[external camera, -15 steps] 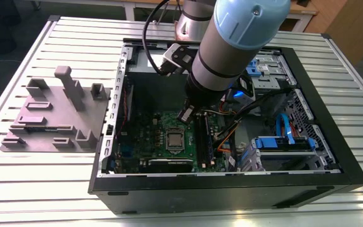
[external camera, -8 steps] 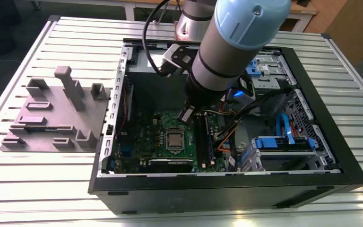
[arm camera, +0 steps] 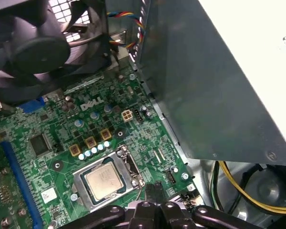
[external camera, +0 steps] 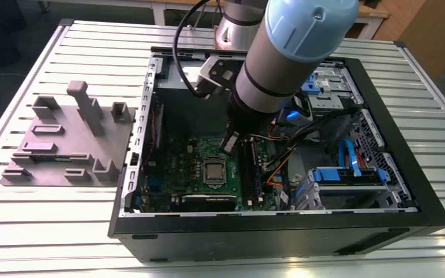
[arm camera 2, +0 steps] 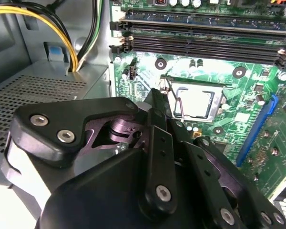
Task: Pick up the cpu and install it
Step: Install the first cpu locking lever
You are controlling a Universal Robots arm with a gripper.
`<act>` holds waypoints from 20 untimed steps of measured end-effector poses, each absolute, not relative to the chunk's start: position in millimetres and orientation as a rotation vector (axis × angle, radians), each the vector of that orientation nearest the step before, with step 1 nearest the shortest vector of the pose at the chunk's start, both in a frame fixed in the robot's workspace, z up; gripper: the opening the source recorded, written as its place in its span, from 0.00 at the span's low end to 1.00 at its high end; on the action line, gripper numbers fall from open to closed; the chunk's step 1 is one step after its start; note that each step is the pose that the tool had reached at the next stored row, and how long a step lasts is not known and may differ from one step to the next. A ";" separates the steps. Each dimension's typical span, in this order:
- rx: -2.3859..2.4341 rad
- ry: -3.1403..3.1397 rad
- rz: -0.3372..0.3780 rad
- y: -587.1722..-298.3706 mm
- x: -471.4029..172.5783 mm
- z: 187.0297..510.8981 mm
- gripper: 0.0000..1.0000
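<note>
One cpu (arm camera: pixel 105 180) lying flat in its socket frame (arm camera: pixel 80 187), just beyond the jaw tips

Gripper (arm camera 2: pixel 156 95) hangs low over the motherboard (arm camera: pixel 62 121), jaws pressed together, nothing pinched. Tips sit beside the socket's wire lever (arm camera 2: pixel 175 102); judged work here is at the latch, so touch should be light and square, off the chip's top. Memory slots (arm camera 2: pixel 205 33) on the jaws' side of the socket; fan (arm camera: pixel 33 52) and power supply box (arm camera: pixel 219 86) flank them closely; yellow cables (arm camera 2: pixel 71 47) off to one side, likely clear
</note>
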State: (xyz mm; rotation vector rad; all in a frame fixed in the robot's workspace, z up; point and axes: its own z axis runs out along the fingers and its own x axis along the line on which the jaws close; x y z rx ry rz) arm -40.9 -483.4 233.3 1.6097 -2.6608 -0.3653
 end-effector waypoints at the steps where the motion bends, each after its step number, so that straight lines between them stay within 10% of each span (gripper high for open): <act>1: 1.618 -2.656 -0.365 -483.4 -40.9 233.4 0.10; 20: 1.864 -2.540 -0.312 -484.4 -41.4 233.4 0.10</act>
